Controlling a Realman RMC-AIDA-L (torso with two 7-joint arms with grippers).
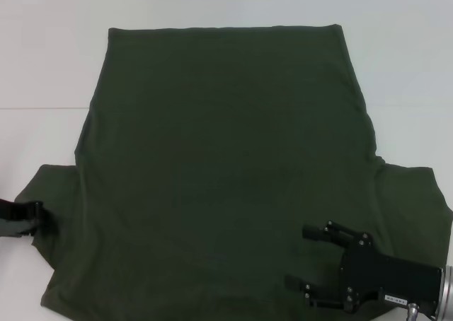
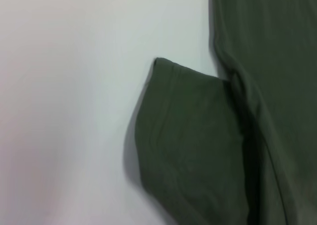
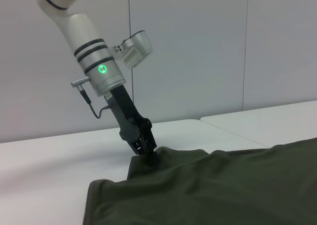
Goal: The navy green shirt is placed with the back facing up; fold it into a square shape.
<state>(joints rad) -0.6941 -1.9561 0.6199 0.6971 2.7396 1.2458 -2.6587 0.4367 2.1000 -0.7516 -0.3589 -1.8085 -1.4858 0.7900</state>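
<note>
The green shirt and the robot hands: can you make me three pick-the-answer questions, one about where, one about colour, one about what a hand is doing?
1. Where is the left gripper?
A. at the shirt's left sleeve
B. over the far hem
C. off the table

2. What colour is the shirt?
A. red
B. dark olive green
C. yellow

3. How is the right gripper?
A. open over the shirt
C. shut on a cup
B. out of view

Answers: 1 A, its tip meets the sleeve edge; 2 B, plain dark green cloth on the white table; 3 A, its two fingers stand apart.
</note>
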